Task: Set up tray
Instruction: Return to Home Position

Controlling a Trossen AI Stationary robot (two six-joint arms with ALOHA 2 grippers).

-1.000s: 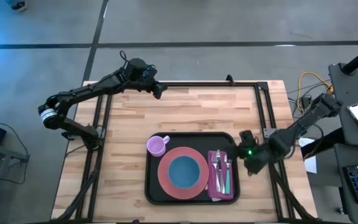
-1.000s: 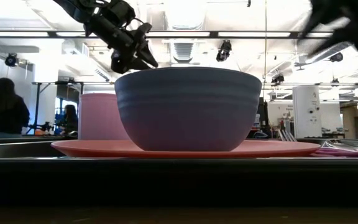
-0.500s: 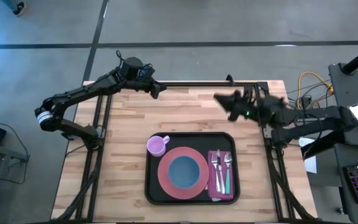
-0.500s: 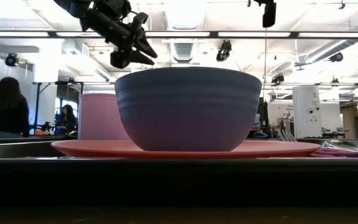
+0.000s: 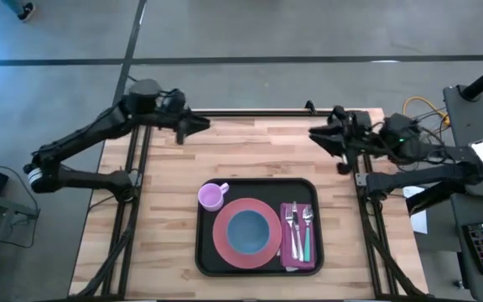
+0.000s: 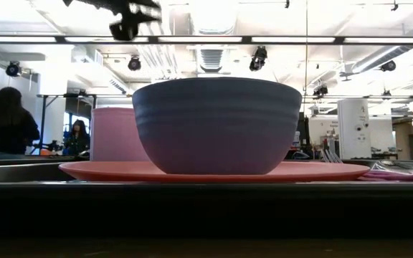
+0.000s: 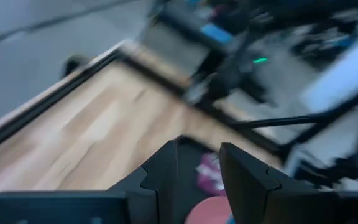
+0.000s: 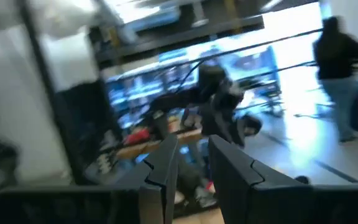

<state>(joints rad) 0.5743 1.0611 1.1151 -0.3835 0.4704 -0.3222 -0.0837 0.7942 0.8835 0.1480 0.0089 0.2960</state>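
Note:
The black tray (image 5: pixel 204 252) lies on the wooden table near its front edge. On it rests a pink plate (image 5: pixel 223 243) with a blue bowl (image 5: pixel 248 232) standing on it. A purple cup (image 5: pixel 211 196) stands at the tray's far left corner. Cutlery (image 5: pixel 298 222) lies on a magenta napkin (image 5: pixel 290 252) at the tray's right side. My left gripper (image 5: pixel 195 126) hangs in the air over the table's far left part, partly open and empty. My right gripper (image 5: pixel 317 132) hangs over the far right part, partly open and empty.
Bare wood lies between the tray and the far edge (image 5: pixel 258 155). A dark metal frame (image 5: pixel 355 159) runs along the table's sides. In the low view the bowl (image 6: pixel 217 125), plate (image 6: pixel 214 170) and cup (image 6: pixel 110 132) fill the front, and people show in the room behind.
My right gripper has swung up from beside the tray's right edge toward the table's far right corner. My left gripper has risen and drawn back a little toward the table's left edge. The things on the tray have stayed where they were.

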